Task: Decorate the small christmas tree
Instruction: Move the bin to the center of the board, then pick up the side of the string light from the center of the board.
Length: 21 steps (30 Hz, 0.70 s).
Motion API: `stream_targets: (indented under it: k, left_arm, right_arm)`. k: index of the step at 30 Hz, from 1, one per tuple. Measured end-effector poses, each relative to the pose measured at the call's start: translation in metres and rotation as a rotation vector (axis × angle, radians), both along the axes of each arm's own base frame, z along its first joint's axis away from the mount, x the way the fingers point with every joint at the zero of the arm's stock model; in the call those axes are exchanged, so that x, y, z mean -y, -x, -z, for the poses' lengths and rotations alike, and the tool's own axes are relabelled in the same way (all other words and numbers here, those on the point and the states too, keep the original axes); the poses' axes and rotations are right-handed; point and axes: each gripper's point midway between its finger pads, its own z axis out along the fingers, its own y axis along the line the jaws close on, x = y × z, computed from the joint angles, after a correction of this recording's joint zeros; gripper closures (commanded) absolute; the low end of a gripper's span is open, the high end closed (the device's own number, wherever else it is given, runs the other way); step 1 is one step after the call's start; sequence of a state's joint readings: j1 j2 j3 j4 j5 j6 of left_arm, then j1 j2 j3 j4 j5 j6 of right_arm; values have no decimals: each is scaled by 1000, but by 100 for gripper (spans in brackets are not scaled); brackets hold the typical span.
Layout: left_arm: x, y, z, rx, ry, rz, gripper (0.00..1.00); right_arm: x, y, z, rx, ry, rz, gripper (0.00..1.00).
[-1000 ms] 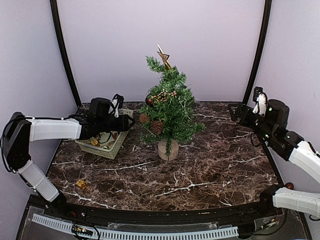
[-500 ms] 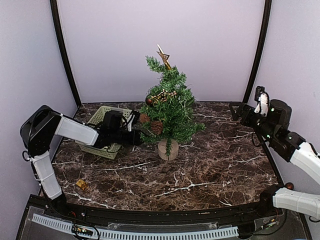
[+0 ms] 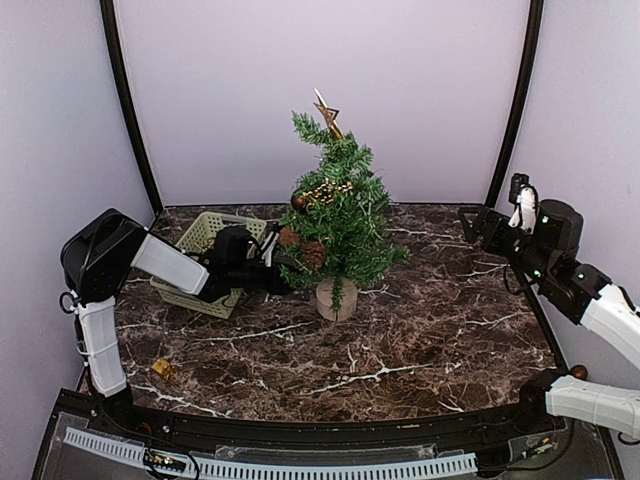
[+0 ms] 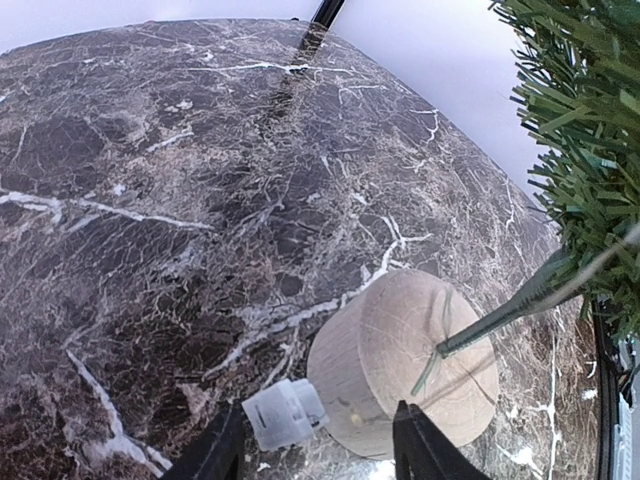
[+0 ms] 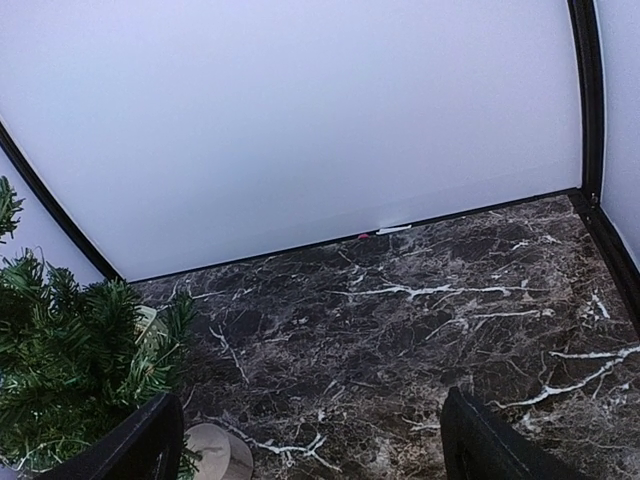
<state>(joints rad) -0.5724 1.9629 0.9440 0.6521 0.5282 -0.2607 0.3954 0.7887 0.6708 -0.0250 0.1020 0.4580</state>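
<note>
Your left gripper sits low at the foot of the small green artificial christmas tree, jaws apart. A small whitish plastic piece lies between them nearer the left finger, not pinched, with the round tan wooden base just beyond. The tree stands upright mid-table on the dark marble tabletop, with the pale green plastic basket just to its left. Your right gripper hangs spread wide at the right side, well apart from the tree.
</note>
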Motion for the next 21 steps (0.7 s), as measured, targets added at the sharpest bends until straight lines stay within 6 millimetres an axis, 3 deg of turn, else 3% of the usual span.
stream_targets:
  k: [8, 21]
  left_arm:
    - [4, -2, -8, 79, 7, 40, 44]
    - [17, 4, -8, 118, 43, 140, 56]
  right_arm:
    - [0, 1, 4, -10, 4, 0, 10]
    - [-2, 2, 9, -22, 6, -13, 11]
